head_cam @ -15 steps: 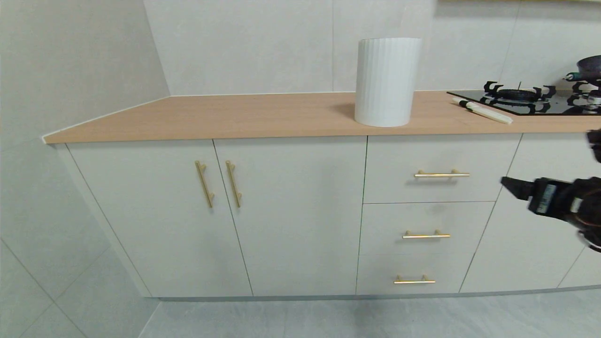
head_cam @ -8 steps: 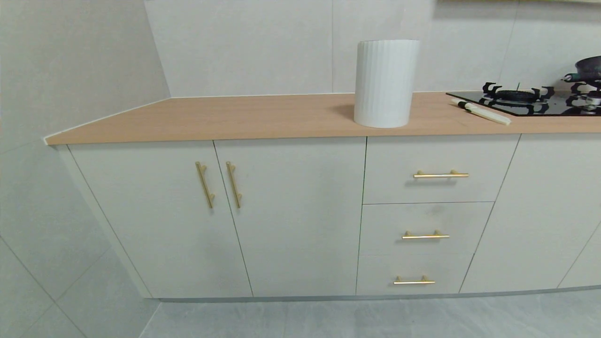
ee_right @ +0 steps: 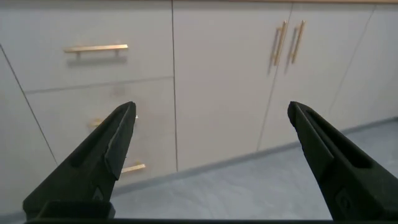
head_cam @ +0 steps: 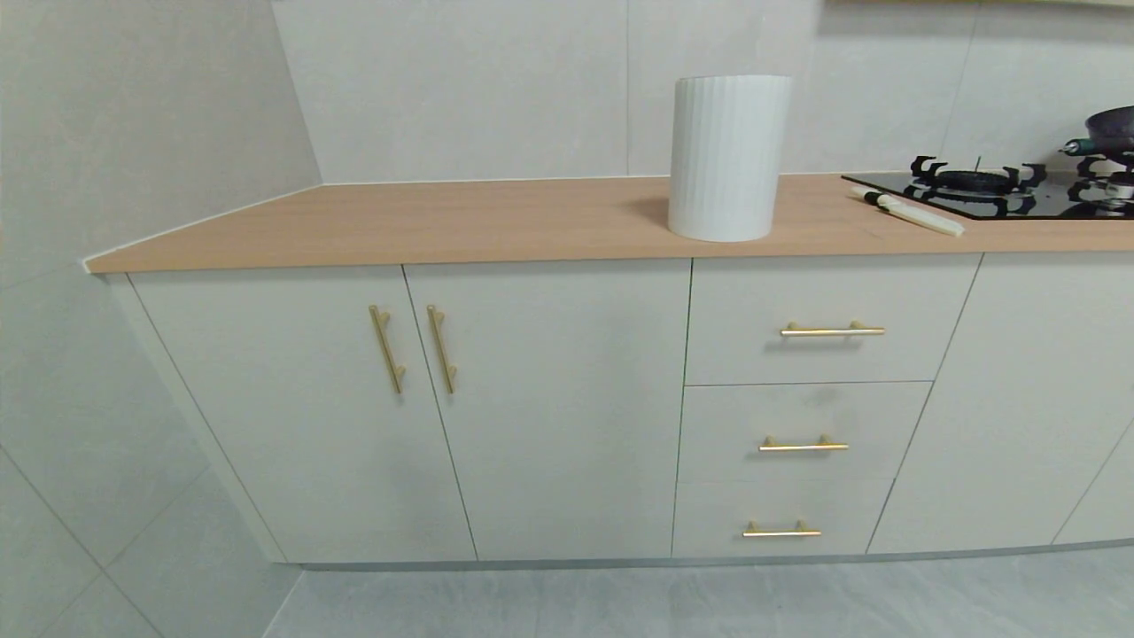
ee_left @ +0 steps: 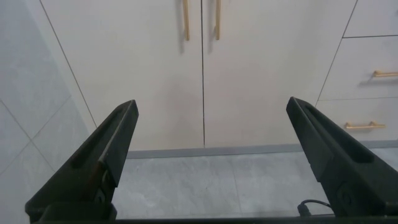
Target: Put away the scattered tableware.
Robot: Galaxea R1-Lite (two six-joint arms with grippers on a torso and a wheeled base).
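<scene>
A cream-coloured knife-like utensil with a dark band (head_cam: 908,211) lies on the wooden countertop (head_cam: 443,221), by the hob's near left corner. A tall white ribbed cylinder (head_cam: 726,158) stands upright on the counter to its left. My left gripper (ee_left: 210,107) is open with nothing between its fingers, low before the double cabinet doors (ee_left: 202,68) and above the floor. My right gripper (ee_right: 210,109) is open and holds nothing, facing the drawer fronts (ee_right: 93,50) and cabinet doors.
A black gas hob (head_cam: 1001,190) with pan supports sits at the counter's right end, a dark pot (head_cam: 1112,124) on it. Below the counter are two doors with gold handles (head_cam: 412,347) and three shut drawers (head_cam: 806,381). Grey tiled floor (head_cam: 620,602) lies in front.
The right arm, seen at the head view's right edge one second ago, has withdrawn out of that view. The things on the counter have not moved.
</scene>
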